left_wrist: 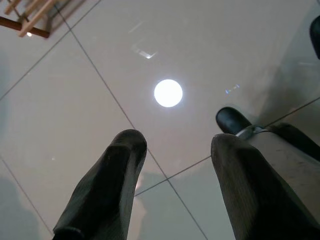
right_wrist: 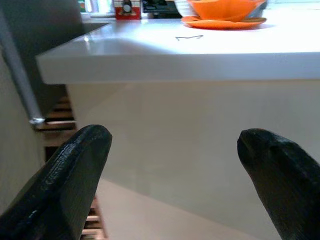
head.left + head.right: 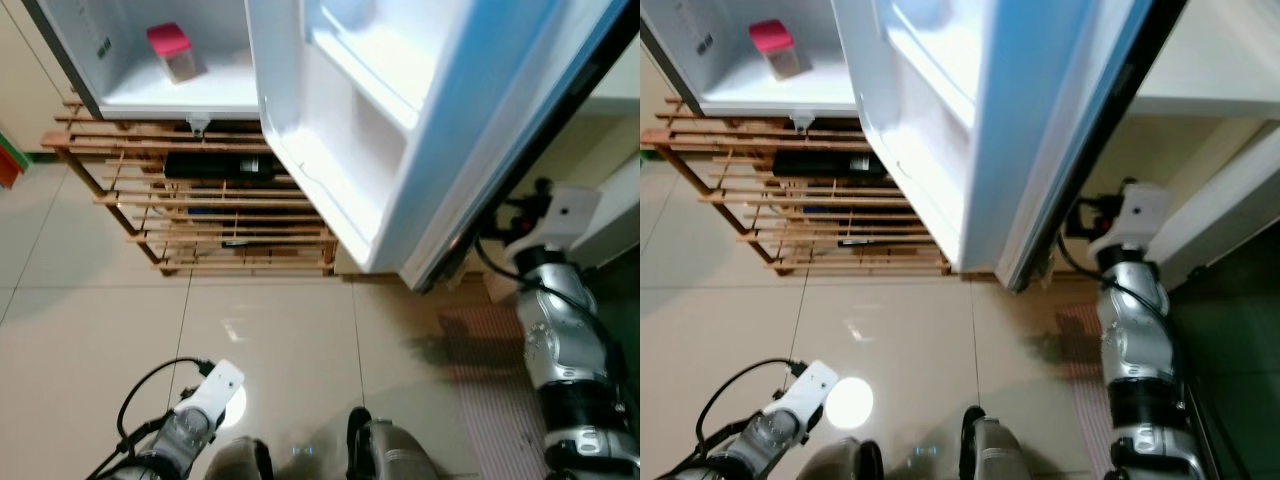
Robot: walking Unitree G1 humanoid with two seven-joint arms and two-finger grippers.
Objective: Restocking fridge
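The fridge (image 3: pixel 150 95) stands open, its white door (image 3: pixel 400 130) swung out across the middle of the head views. A small container with a red lid (image 3: pixel 172 50) sits on the fridge's bottom shelf. My left arm (image 3: pixel 190 420) hangs low at the left over the tiled floor; in the left wrist view the left gripper (image 1: pixel 172 145) is open, nothing between its fingers. My right arm (image 3: pixel 560 320) reaches up at the right, past the door's outer edge. In the right wrist view the right gripper (image 2: pixel 172 140) is open and empty, facing a white counter (image 2: pixel 190 50).
A wooden rack (image 3: pixel 200 200) under the fridge holds a dark bottle (image 3: pixel 220 165). An orange bowl on a plate (image 2: pixel 225 12) stands on the counter. A striped mat (image 3: pixel 490 360) lies by my right arm. Shiny beige tiles (image 3: pixel 90 330) spread before the fridge.
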